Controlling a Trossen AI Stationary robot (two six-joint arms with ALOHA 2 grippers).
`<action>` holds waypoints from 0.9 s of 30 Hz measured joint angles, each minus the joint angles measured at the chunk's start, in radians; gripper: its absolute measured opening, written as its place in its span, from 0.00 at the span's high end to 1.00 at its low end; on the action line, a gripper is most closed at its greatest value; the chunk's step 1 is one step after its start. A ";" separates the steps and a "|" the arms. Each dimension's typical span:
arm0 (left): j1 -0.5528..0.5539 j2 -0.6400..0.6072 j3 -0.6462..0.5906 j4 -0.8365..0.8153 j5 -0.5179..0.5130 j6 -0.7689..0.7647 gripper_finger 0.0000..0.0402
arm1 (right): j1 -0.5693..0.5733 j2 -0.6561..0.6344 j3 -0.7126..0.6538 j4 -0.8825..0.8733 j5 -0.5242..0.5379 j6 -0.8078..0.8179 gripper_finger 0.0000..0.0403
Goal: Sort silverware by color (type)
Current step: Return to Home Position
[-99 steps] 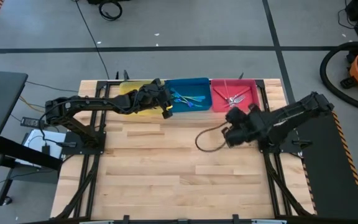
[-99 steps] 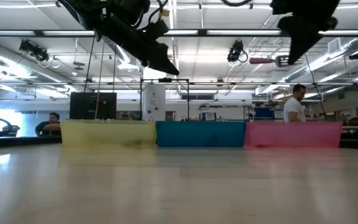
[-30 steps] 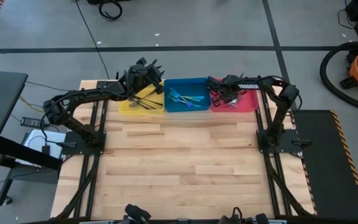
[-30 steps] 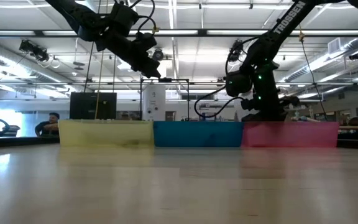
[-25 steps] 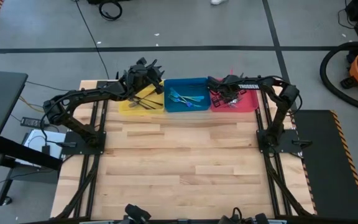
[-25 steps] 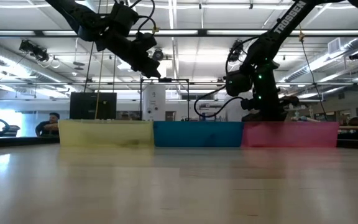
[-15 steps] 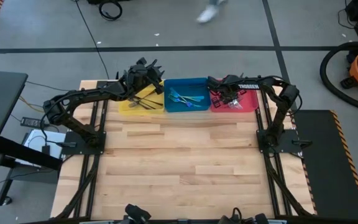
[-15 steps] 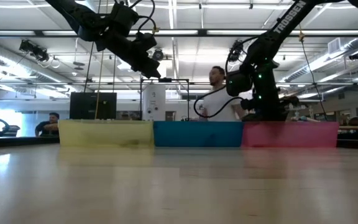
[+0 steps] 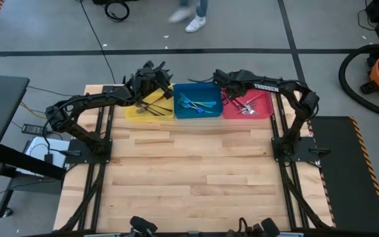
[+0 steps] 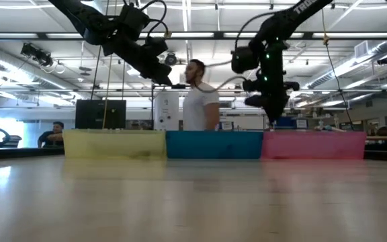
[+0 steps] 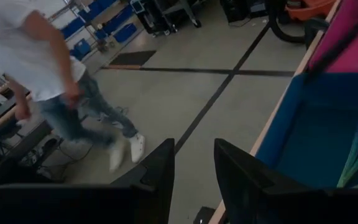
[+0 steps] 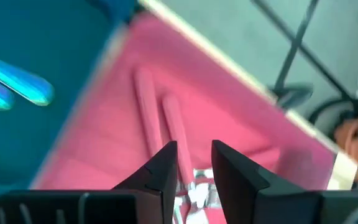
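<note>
Silverware [image 9: 202, 105] lies sorted in three bins at the far edge of the table [image 9: 189, 171]: dark forks [image 9: 151, 109] in the yellow bin [image 9: 149, 119], blue-handled forks [image 9: 191, 101] in the blue bin [image 9: 199, 117], pink-handled forks [image 9: 247, 105] in the red bin [image 9: 249, 117]. The left gripper [image 9: 155, 71] hovers over the yellow bin, the right gripper [image 9: 217, 75] above where the blue and red bins meet. Each shows slightly parted fingers gripping nothing. A person [image 10: 200, 101] is beyond the table.

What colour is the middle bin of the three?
The middle bin is blue, clearest in the high view.
</note>
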 joint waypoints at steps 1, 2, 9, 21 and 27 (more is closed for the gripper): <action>0.000 -0.004 0.000 -0.012 0.000 -0.001 0.70 | 0.006 -0.012 0.009 0.011 0.006 -0.021 0.74; 0.000 -0.016 0.000 -0.042 0.001 -0.006 0.70 | 0.012 -0.028 0.015 0.027 0.007 -0.042 0.74; 0.042 -0.163 0.001 -0.168 0.265 -0.091 0.70 | 0.044 -0.187 0.017 0.162 0.007 -0.190 0.74; 0.145 -0.468 0.001 -0.571 0.711 -0.291 0.70 | 0.091 -0.490 -0.049 0.284 -0.051 -0.297 0.74; 0.043 -0.627 -0.105 -0.504 0.743 -0.385 0.70 | 0.137 -0.692 -0.243 0.413 -0.080 -0.280 0.74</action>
